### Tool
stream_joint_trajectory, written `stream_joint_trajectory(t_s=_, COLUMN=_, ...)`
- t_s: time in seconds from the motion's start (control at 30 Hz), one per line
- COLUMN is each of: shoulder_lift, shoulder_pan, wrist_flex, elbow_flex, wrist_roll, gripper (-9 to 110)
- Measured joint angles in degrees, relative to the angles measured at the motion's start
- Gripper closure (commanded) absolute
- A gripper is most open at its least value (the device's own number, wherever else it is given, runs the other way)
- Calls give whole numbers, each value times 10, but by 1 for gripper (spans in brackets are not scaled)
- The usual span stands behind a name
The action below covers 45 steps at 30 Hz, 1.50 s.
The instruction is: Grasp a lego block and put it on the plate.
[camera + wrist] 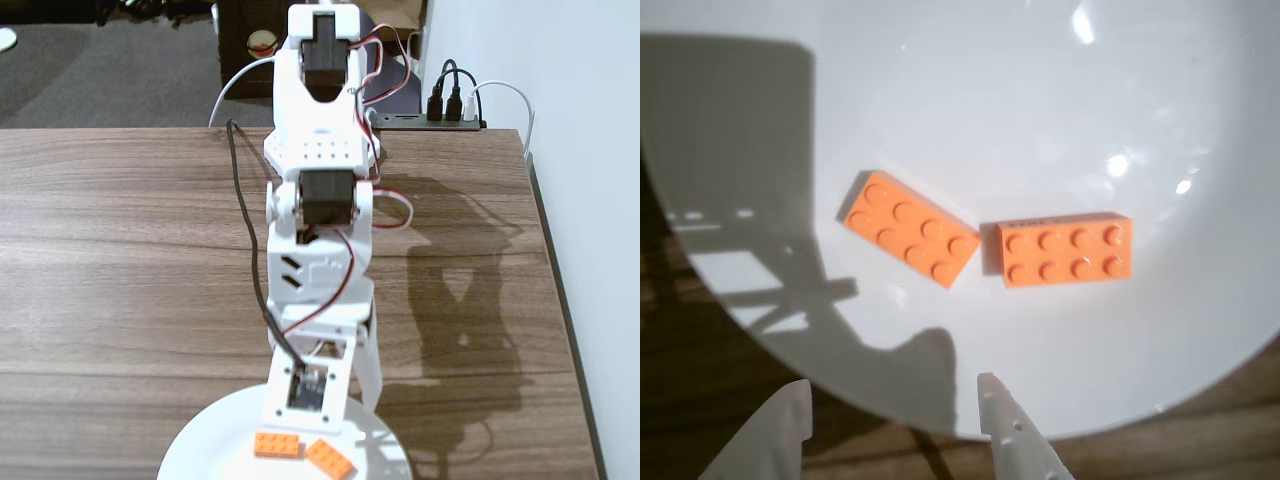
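Note:
Two orange lego blocks lie studs-up on the white plate (pixel 1110 90), close together but apart. In the wrist view one lego block (pixel 910 240) is tilted at the left and the other lego block (pixel 1066 251) lies level at the right. The fixed view shows the same pair, one lego block (pixel 277 445) and its twin (pixel 329 459), on the plate (pixel 200 445) at the bottom edge. My gripper (pixel 892 390) hangs over the plate's near rim, open, with nothing between its white fingers (pixel 1010 425).
The wooden table (pixel 120 260) stretches out on both sides of the white arm (pixel 318 200). A power strip with plugs (pixel 450 112) sits at the table's far right edge, next to a white wall.

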Motion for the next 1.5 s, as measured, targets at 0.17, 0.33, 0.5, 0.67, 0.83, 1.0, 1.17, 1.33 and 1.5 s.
stream_joint_trajectory(t_s=0.17, shoulder_lift=48, shoulder_pan=10, wrist_flex=7, elbow_flex=35, wrist_roll=4, gripper=80)
stream_joint_trajectory(t_s=0.33, shoulder_lift=106, shoulder_pan=19, wrist_flex=7, elbow_flex=93, wrist_roll=5, gripper=81)
stream_joint_trajectory(t_s=0.5, shoulder_lift=168, shoulder_pan=32, wrist_flex=-5, elbow_flex=174, wrist_roll=17, gripper=101)
stream_joint_trajectory(t_s=0.67, shoulder_lift=221, shoulder_pan=25, wrist_flex=-37, elbow_flex=256, wrist_roll=56, gripper=101)
stream_joint_trajectory(t_s=0.83, shoulder_lift=277, shoulder_pan=33, wrist_flex=-59, elbow_flex=330, wrist_roll=103, gripper=101)
stream_joint_trajectory(t_s=1.0, shoulder_lift=340, shoulder_pan=29, wrist_flex=-76, elbow_flex=402, wrist_roll=151, gripper=101)
stream_joint_trajectory(t_s=1.17, shoulder_lift=403, shoulder_pan=24, wrist_flex=-91, elbow_flex=472, wrist_roll=241, gripper=101)
stream_joint_trajectory(t_s=1.33, shoulder_lift=477, shoulder_pan=26, wrist_flex=-121, elbow_flex=562, wrist_roll=367, gripper=101)
stream_joint_trajectory(t_s=1.5, shoulder_lift=560, shoulder_pan=24, wrist_flex=-150, elbow_flex=657, wrist_roll=475, gripper=101)
